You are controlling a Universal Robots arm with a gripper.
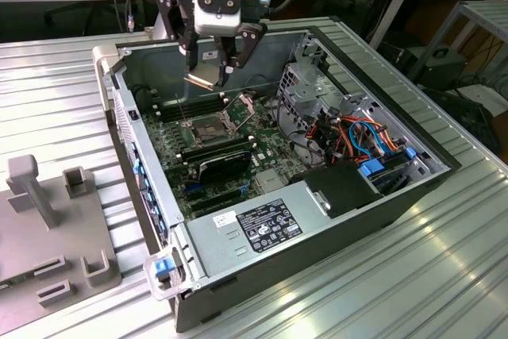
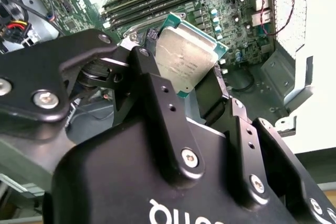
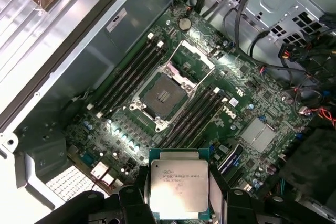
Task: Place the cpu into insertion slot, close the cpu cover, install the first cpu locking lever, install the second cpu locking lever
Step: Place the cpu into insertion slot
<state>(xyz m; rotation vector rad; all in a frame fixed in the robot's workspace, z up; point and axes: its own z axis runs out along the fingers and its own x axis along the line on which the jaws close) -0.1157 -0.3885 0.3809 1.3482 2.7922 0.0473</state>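
While the pincer clamps the cpu by opposite edges, clear of the slot, it seems light, stiff, scratch-prone.

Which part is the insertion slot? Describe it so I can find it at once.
Inside the open computer case, look at the green motherboard. Near its middle, between two banks of long black memory slots, sits the insertion slot. Unlike those long strips, it is a dark square with a thin silvery rim, empty while the end effector holds the cpu.
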